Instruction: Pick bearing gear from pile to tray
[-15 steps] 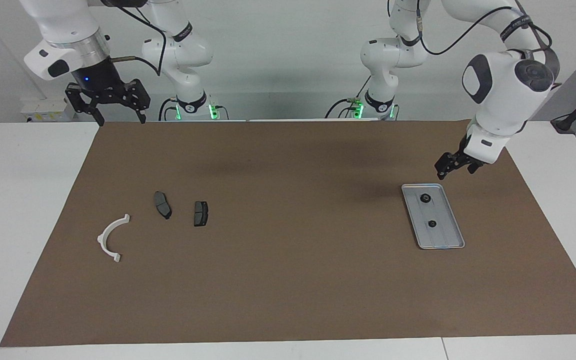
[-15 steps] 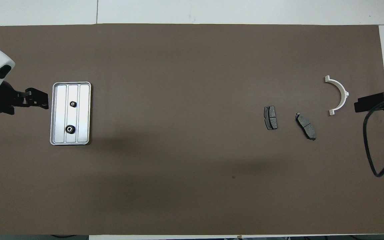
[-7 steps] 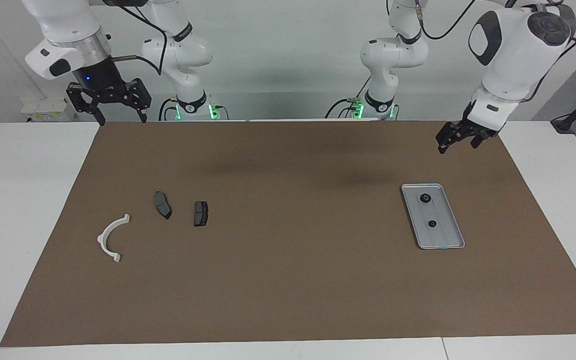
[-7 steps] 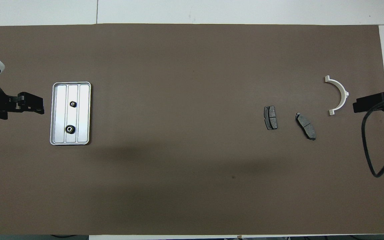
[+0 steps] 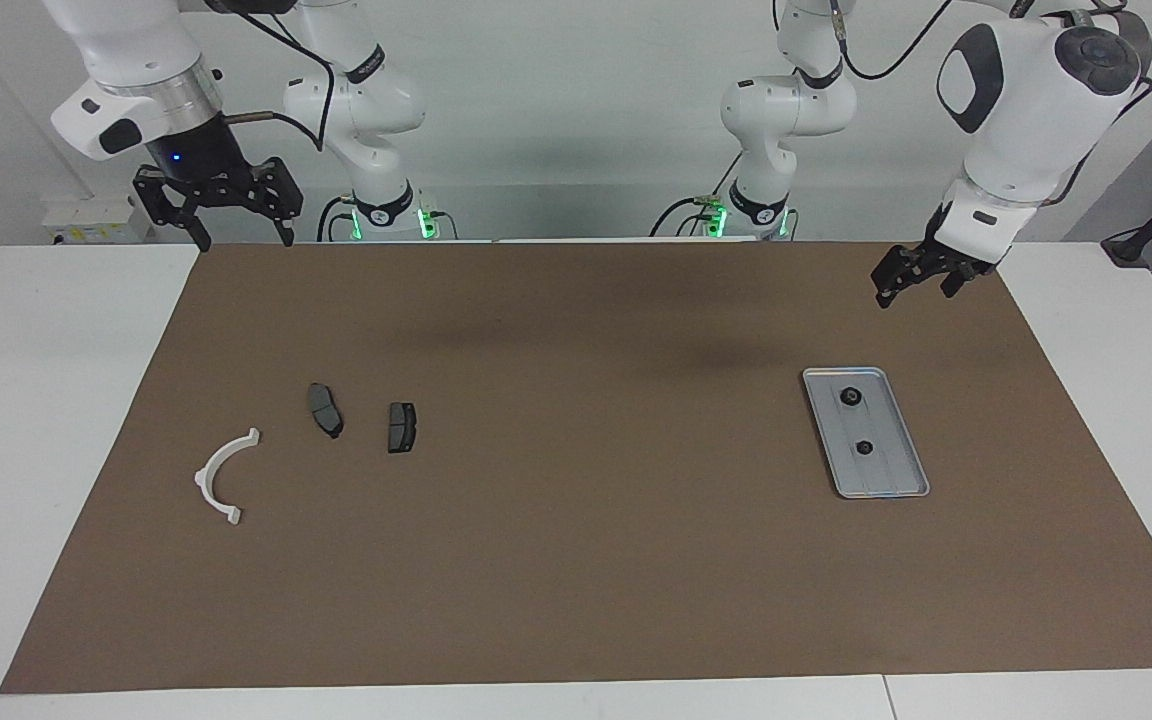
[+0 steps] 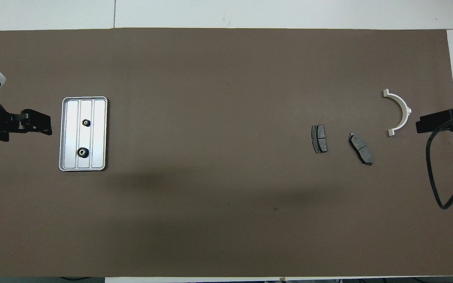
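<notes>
1. On my feed the shallow silver-grey rectangular metal tray [image 5: 866,432] [image 6: 83,133], with its rounded corners and lengthwise ridges, lies on the brown mat [image 5: 586,560] [image 6: 218,78] toward the left arm's end of the table.
2. I count two small black ring-shaped bearing gears in its middle channel: one gear [image 5: 850,397] [image 6: 82,152] nearer to the robots, the other gear [image 5: 864,447] [image 6: 86,123] farther from them, apart from each other.
3. What I see of the pile sits well apart from the tray, toward the right arm's end: a white half-ring bracket [image 5: 224,476] [image 6: 398,112], and two dark grey brake pads.
4. The first brake pad [image 5: 325,409] [image 6: 361,148] lies near the bracket; the second brake pad [image 5: 401,427] [image 6: 319,138] lies beside the first, on the side toward the tray. None of these parts touch.
5. The left gripper [image 5: 914,279] [image 6: 37,122] hangs in the air over the mat's edge at the left arm's end, clear of the tray, its fingers apart and holding nothing.
6. The right gripper [image 5: 240,236] [image 6: 427,122] hangs over the mat's edge at the right arm's end, fingers spread wide and empty.
</notes>
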